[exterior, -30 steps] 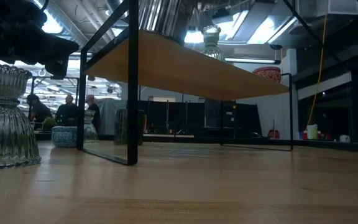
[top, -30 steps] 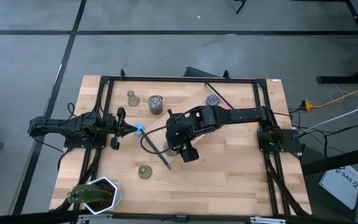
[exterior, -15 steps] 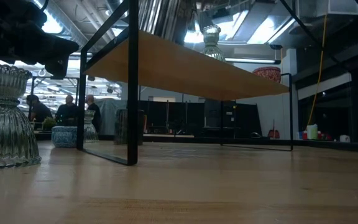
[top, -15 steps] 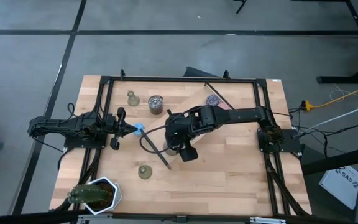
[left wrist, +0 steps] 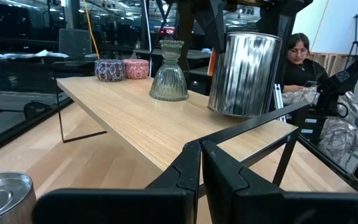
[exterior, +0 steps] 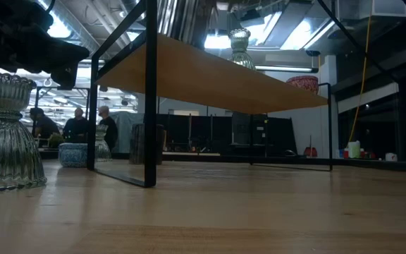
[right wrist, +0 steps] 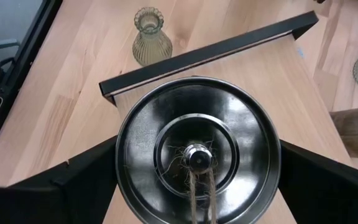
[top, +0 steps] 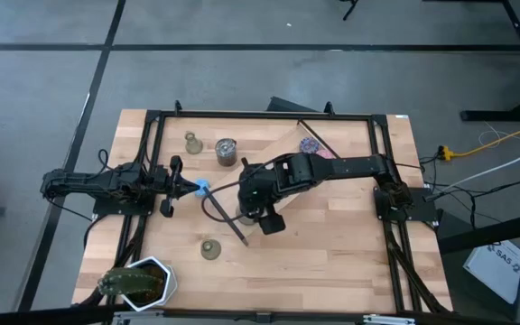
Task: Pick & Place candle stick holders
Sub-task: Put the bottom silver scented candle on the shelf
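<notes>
Three candle stick holders, ribbed olive-tinted bells, show. One stands on its base near the front, one at the far left, one on the slanting wooden shelf. My right gripper hangs over the shelf's near end, its fingers open wide on either side of a silver tin with a twine-tied lid. That tin stands upright on the shelf. My left gripper rests shut at the table's left, touching nothing. My right gripper comes at the silver tin slanting down from above, one finger at each side of its round wall. I cannot tell whether the fingers touch the wall. The tin's bottom rests on the shelf top.
A second silver tin stands at the far left. Glittery pucks sit on the shelf's far end. A potted cactus is at the near left corner. A black frame rings the table. People sit in the room beyond.
</notes>
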`<state>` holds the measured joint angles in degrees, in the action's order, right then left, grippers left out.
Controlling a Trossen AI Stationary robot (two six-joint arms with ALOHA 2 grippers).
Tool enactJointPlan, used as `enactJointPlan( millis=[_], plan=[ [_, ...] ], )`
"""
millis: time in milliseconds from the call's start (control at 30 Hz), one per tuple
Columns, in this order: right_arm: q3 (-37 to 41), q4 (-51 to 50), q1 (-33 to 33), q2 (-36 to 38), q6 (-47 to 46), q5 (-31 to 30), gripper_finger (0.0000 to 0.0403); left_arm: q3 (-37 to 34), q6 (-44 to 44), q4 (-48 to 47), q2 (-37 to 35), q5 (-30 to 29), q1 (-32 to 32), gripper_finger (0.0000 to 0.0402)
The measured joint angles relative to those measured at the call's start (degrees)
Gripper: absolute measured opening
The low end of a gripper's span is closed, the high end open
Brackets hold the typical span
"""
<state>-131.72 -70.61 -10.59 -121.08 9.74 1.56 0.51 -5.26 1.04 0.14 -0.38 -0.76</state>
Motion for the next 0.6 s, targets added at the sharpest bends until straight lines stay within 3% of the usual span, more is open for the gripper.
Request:
enactJointPlan(
  millis=[600],
  plan=[
    [0.00,0.92,0.04,0.02,1.38,0.13,0.0397,-0.02,0.02,0.00,0.00,0.02,-0.02,0.0011]
  ],
)
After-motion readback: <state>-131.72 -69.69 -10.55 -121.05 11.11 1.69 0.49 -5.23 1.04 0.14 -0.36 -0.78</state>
